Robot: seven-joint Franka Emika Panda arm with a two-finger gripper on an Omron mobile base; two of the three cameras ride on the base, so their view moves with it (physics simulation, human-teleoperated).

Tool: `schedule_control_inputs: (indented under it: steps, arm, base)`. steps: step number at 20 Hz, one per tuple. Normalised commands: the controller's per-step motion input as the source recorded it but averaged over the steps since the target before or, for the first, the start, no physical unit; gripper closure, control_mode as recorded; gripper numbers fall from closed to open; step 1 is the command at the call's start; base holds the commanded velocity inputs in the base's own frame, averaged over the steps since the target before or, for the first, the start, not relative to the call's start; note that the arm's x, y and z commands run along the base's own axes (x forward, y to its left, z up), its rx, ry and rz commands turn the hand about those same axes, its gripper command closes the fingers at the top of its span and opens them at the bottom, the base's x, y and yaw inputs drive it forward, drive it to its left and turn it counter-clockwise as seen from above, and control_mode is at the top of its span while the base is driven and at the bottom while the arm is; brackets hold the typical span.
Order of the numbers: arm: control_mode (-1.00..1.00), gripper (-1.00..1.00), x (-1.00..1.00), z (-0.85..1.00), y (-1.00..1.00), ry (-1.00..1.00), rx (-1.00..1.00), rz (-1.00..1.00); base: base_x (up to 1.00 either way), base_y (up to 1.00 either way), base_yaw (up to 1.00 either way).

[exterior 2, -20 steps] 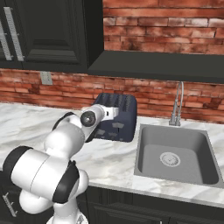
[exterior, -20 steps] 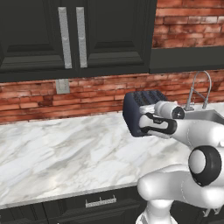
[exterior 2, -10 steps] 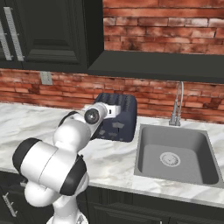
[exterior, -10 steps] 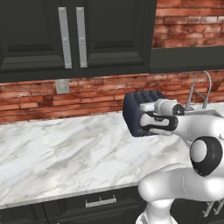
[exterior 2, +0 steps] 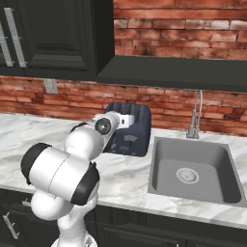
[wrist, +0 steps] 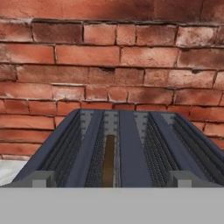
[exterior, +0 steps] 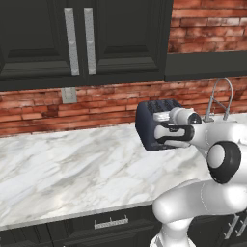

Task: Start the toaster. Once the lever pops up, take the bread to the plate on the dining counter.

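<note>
Left base view: toaster (exterior: pixel 153 126) sitting on marble table (exterior: pixel 72 169) at 3 o'clock, arm reaching over it. Right base view: sink (exterior 2: pixel 193 170) at 3 o'clock of toaster. Hand view: bread (wrist: pixel 109 159) standing in second slot from left. Claw spread wide, holding nothing. Start step pending; next needing lever press.

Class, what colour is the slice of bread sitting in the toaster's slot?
Dark brown. The bread stands edge-up in the navy toaster, clearest in the hand view.
</note>
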Motion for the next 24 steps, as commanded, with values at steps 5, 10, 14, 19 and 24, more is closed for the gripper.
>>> schedule_control_inputs:
  steps: [5,10,14,19,24]
  arm:
    - [-1.0,-1.0,0.08,0.0,0.01,0.0,0.0,-0.03]
    - [-1.0,-1.0,0.0,0.0,0.09,0.0,0.0,0.0]
    - [-1.0,-1.0,0.01,0.0,0.21,0.0,0.0,0.0]
    - [-1.0,-1.0,0.0,0.0,0.04,0.0,0.0,0.01]
    - [-1.0,-1.0,0.0,0.0,-0.06,0.0,0.02,0.0]
  base:
    - [0.0,0.0,0.0]
    - [0.0,0.0,0.0]
    - [0.0,0.0,0.0]
    - [0.0,0.0,0.0]
    - [0.0,0.0,0.0]
